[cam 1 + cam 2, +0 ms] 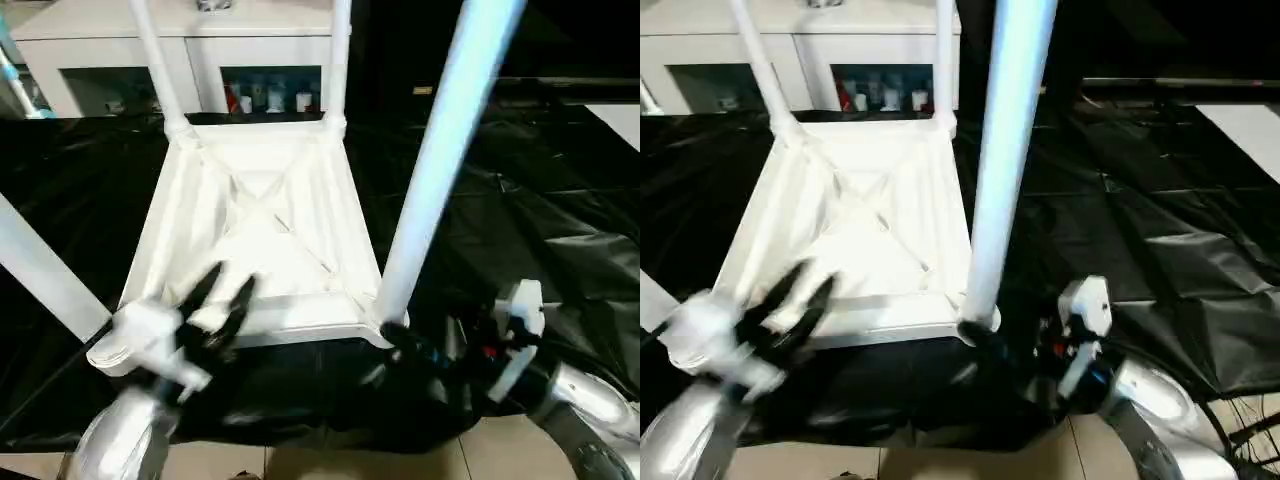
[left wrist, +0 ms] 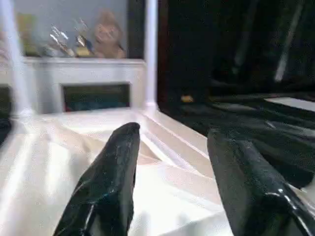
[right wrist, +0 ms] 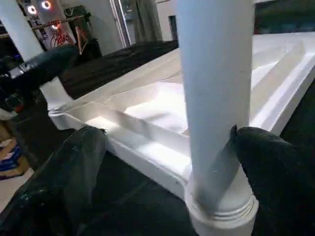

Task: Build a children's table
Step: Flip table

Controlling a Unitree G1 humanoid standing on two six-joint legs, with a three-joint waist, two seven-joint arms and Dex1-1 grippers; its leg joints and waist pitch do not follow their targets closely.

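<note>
The children's table lies upside down on the black-draped work table, its ribbed white underside (image 1: 255, 215) facing up. Two legs stand in the far corners (image 1: 155, 60) (image 1: 338, 60), one rises from the near right socket (image 1: 440, 150), and another slants off at the near left (image 1: 40, 270). My left gripper (image 1: 232, 278) hovers open over the top's near edge, with nothing between its fingers (image 2: 113, 172). My right gripper (image 3: 167, 135) is open around the base of the near right leg (image 3: 216, 98); one finger (image 3: 74, 172) stands well off it.
The black drape (image 1: 520, 220) spreads wide to the right of the table top. A white cabinet (image 1: 200, 50) with bottles (image 1: 265, 97) on its shelf stands behind. Tiled floor (image 1: 330, 460) shows below the work table's near edge.
</note>
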